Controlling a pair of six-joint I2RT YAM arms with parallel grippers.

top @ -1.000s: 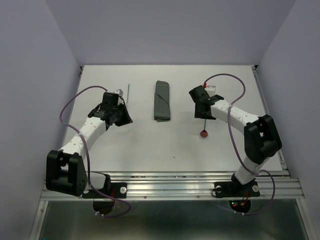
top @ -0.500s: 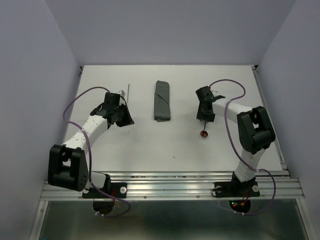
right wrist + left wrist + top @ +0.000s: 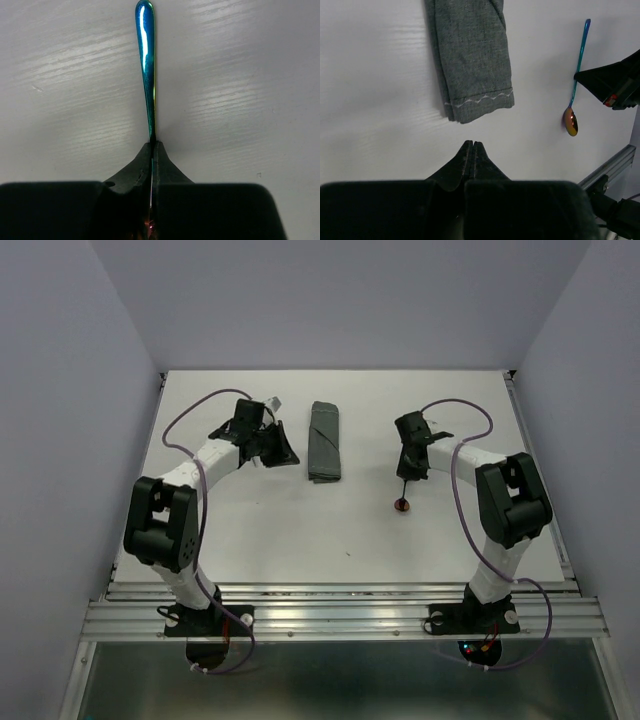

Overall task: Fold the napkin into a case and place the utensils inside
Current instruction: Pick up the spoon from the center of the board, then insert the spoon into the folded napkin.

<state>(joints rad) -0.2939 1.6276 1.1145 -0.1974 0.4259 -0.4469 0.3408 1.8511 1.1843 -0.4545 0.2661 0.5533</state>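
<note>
The case [image 3: 324, 442] lies flat on the white table [image 3: 300, 530], about midway between its left and right edges and towards the far side. It is a narrow dark grey strip running far to near. In the left wrist view its near end shows a pale zigzag seam across it, and layered fabric edges show on the left side.

The left claw [image 3: 283, 452] sits just left of the case, close beside it but not touching it in the top view. Its two fingers [image 3: 465, 155] are pressed together, tip against tip, and from its own camera the seamed end of the case lies just beyond the tips.

The spoon [image 3: 402, 502] is right of the case and well apart from it, lined up far to near with its red bowl at the near end. The right claw [image 3: 407, 475] pinches its teal handle partway along. In the right wrist view the fingers meet on the thin shaft and the glossy blue-green handle end sticks out past them over the table. Whether the bowl rests on the table or hangs just above it cannot be told.
</note>
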